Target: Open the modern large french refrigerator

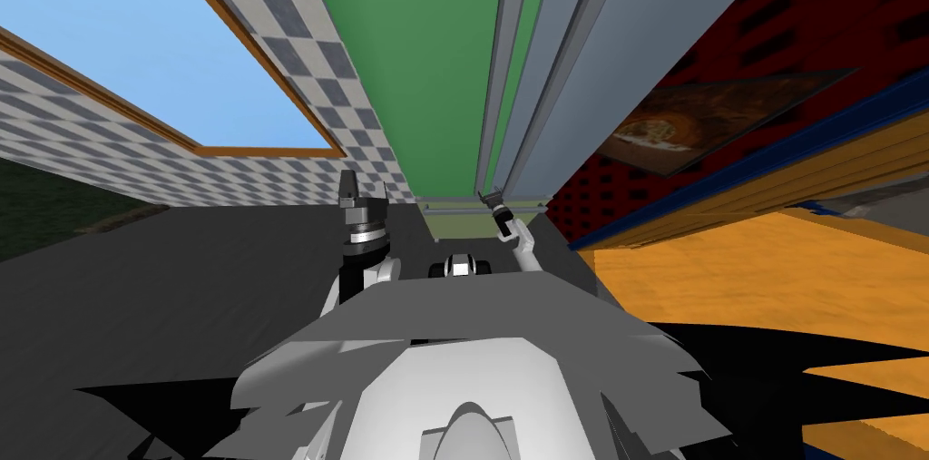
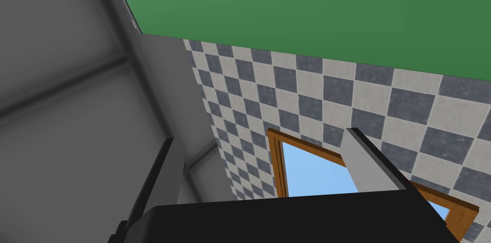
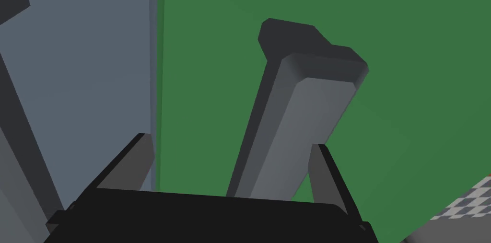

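Since the right gripper (image 3: 230, 142) holds its two fingers spread to either side of the grey bar handle (image 3: 297, 110) without pressing it, the step in hand looks to be the grasp that comes before any pull. The handle runs up between the blades, close against one finger and with a gap to the other. By my judgement the next move calls for closing the fingers on the bar, perhaps after a small sideways shift to centre it, and only then drawing the door outward along its hinge arc. The refrigerator (image 1: 408, 55) stands directly in front of the robot, very near. Its green door (image 3: 407, 86) carries the straddled handle, and a grey-blue door (image 1: 617, 55) sits just beside it. Both doors look shut, with only a thin seam between them, so the opening itself appears not yet begun. The right wrist view gives what the head view cannot: how the bar sits between the blades, its dark capped end standing proud of the green panel, and a second dark handle (image 3: 14, 110) in front of the grey-blue door. The head view, in turn, gives the layout. It shows the right gripper small where the long handles end, and the left gripper (image 1: 365, 182) raised near the green door and well apart from the handles. The left wrist view shows that hand's fingers spread with nothing between them.
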You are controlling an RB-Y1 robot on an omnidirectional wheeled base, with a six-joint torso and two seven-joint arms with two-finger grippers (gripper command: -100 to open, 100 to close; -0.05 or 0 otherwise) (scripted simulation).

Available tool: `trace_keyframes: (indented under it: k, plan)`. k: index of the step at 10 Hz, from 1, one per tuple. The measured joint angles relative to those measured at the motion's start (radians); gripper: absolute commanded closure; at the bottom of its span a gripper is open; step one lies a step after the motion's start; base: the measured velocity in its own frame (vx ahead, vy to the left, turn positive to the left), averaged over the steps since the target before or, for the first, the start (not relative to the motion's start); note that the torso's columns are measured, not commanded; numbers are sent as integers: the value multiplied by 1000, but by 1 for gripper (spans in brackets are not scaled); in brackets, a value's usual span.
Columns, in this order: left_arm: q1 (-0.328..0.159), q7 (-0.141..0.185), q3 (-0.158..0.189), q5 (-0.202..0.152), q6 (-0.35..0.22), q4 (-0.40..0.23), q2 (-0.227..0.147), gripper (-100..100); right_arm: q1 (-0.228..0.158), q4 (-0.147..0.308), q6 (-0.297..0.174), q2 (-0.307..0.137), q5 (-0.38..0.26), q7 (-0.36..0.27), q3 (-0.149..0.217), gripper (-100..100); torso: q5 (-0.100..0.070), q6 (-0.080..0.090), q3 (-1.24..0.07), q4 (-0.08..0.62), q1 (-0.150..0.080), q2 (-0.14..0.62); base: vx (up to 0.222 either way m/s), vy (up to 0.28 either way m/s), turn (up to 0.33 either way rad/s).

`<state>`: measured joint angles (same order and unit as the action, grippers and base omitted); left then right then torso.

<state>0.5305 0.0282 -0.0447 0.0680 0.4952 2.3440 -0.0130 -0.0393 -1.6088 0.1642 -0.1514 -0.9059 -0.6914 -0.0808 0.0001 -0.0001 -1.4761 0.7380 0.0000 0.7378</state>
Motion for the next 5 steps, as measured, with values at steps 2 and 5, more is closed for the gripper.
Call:
trace_keyframes:
  k: [2, 5]
  plan:
    - [0, 0, 0, 0, 0, 0, 0, 0, -37, 51, -20, 1, -56, -38, 0, -100, 0, 0, 0, 0, 1, 0, -27, 52, -56]
    - [0, 0, 0, 0, 0, 0, 0, 0, -78, 104, -54, 2, -131, -86, -10, -100, 0, -1, -1, -2, 1, -2, -32, 60, -67]
